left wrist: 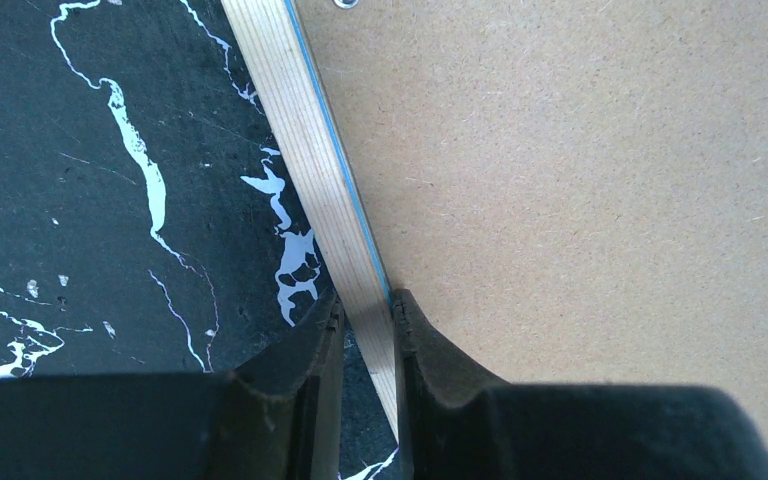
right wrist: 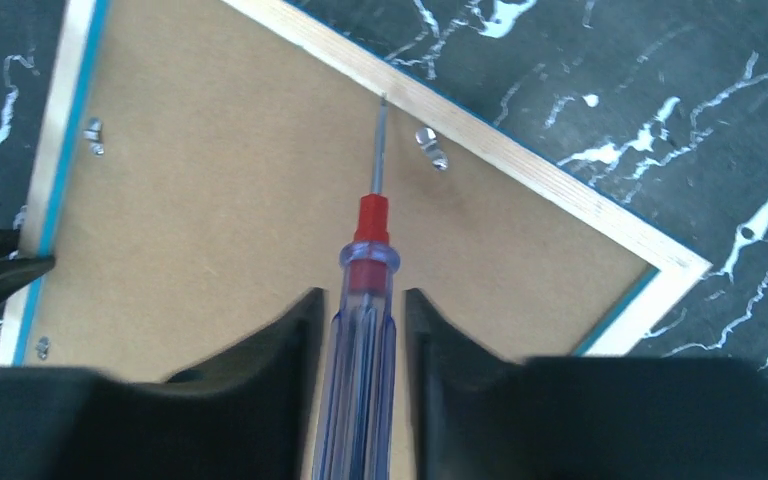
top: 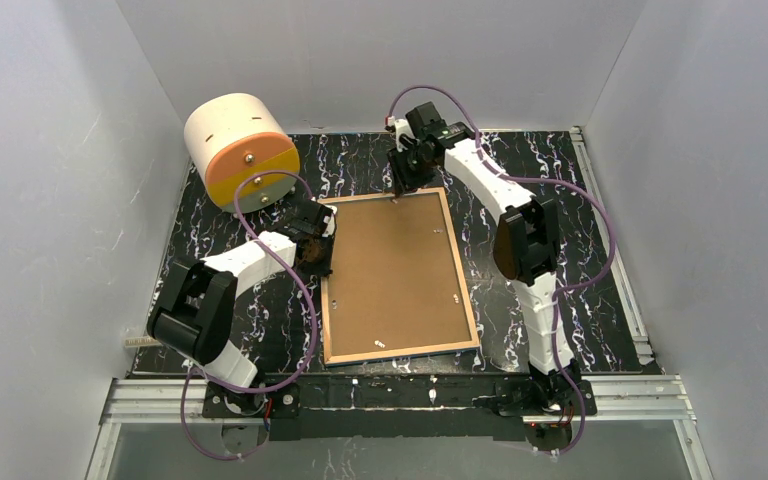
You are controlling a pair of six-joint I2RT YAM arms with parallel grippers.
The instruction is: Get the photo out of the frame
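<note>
Left wrist view: the left gripper (left wrist: 368, 318) is seen clamped across the light wooden rail of the frame (left wrist: 305, 140). One finger is set on the outer side over the table (left wrist: 80, 330), the other on the inner side against the brown backing board (left wrist: 580, 200). A thin blue line of the frame's face is visible along that rail.

In the right wrist view, a screwdriver (right wrist: 356, 400) with a clear handle and red collar is held between the closed fingers of the right gripper (right wrist: 360, 310). Its tip is laid at the seam between board and far rail, just beside a small metal tab (right wrist: 430, 148). A second tab (right wrist: 93, 137) is seen near the left rail.

The frame lies face down and flat in the middle of the table. The photo is not visible; it is judged to be hidden beneath the board, inside the frame.

The frame is judged light, stiff and narrow, so only its rail offers a hold. The board is judged rigid and pinned by the tabs, which must be turned or bent aside first. The photo is expected to be thin, limp and easily creased, best lifted by an edge or corner once the board is off. Whether a glass pane is fitted cannot be told.

The black, white-veined table looks smooth and hard, so sliding is likely if the frame is not held. Beyond the left arm a cream and orange cylinder (top: 242, 150) is tipped on its side. Plain pale walls close in the sides and back.
</note>
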